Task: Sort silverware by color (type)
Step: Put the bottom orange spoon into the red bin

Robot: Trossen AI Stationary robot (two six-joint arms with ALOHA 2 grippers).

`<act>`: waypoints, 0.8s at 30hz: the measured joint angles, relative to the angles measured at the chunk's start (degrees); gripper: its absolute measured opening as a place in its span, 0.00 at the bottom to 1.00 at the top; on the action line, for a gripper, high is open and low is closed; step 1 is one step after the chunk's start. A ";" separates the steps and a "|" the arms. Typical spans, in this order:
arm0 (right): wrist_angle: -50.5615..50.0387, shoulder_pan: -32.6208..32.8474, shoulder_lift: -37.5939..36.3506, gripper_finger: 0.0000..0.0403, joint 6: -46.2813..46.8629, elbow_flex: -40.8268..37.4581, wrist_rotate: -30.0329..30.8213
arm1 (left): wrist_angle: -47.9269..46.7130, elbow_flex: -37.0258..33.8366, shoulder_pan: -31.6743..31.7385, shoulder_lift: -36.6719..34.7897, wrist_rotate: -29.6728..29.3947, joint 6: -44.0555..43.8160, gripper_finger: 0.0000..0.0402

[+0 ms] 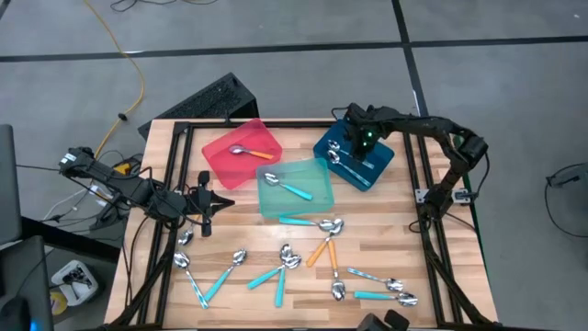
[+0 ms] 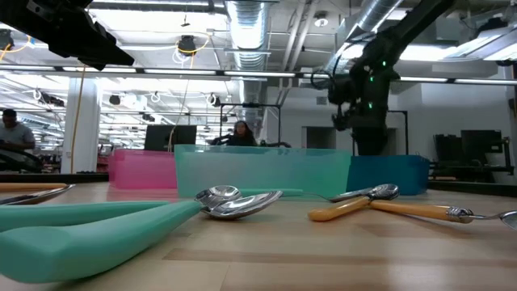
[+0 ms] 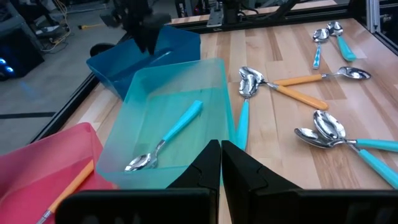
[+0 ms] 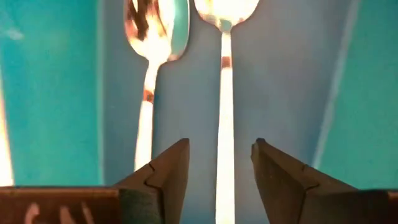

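Observation:
Three trays sit at the table's far side. The red tray (image 1: 217, 158) holds one orange-handled spoon (image 1: 254, 152). A teal-handled spoon (image 1: 287, 188) lies in the teal tray (image 1: 317, 167). The blue tray (image 1: 384, 158) holds two pale-handled spoons (image 4: 222, 68) lying side by side on its floor. My right gripper (image 4: 221, 148) hovers open over the blue tray, its fingers on either side of one pale handle without touching it. My left gripper (image 3: 221, 165) is shut, left of the teal tray. Several more spoons (image 1: 322, 246) lie flat on the near half.
Loose spoons on the near half: teal ones (image 1: 217, 281) (image 1: 279, 276) (image 1: 299, 221), a crossed orange pair, a pale one (image 1: 372, 276) (image 1: 390, 296) near the right. A black frame (image 1: 423, 165) runs along the table's edges. A person (image 2: 241, 133) sits in the room behind.

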 joint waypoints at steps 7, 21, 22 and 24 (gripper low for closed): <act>-1.23 3.93 -6.31 0.46 1.49 5.90 -4.31 | 0.00 0.02 0.00 0.00 0.02 -0.05 0.00; 8.86 29.85 -13.61 0.46 11.47 8.13 -7.18 | 0.03 0.02 0.00 0.00 1.70 -0.08 0.00; 9.38 31.95 -13.52 0.46 12.22 8.13 -6.92 | 0.03 0.01 0.00 0.00 1.70 -0.09 0.00; 11.31 36.34 -12.80 0.46 13.95 8.13 -6.35 | 0.03 0.02 0.00 -0.01 1.72 -0.09 0.00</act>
